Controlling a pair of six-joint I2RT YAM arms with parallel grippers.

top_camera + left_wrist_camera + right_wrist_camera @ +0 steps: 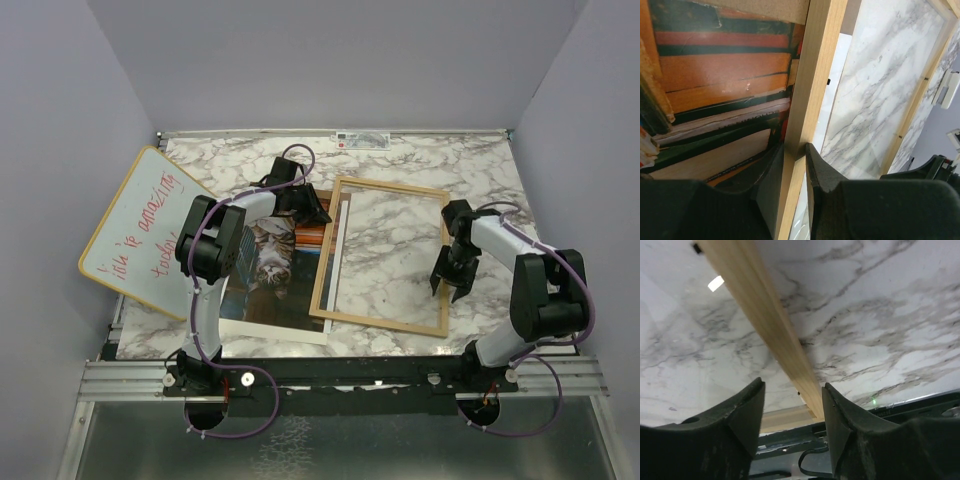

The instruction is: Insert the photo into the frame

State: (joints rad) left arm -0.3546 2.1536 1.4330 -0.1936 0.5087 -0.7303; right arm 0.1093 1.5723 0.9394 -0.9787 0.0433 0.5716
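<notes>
The frame (385, 325), thin light wood with a clear pane, lies at the table's centre-right. Its left rail (815, 65) overlaps the right edge of the photo (265, 265), which lies face up showing the cat and the striped books (725, 75). My left gripper (312, 208) is at the far end of that left rail. In the left wrist view it (795, 147) is shut on the rail, one pad on each side. My right gripper (447, 285) hangs over the frame's right rail (765, 315). Its jaws (792, 385) are open astride the rail, with gaps on both sides.
A round-cornered whiteboard (140, 230) with red writing leans at the left, over the table's edge. A brown fibreboard sheet (755, 7) shows past the photo's far end. Grey walls close in the table; a metal rail (350, 375) runs along the near edge.
</notes>
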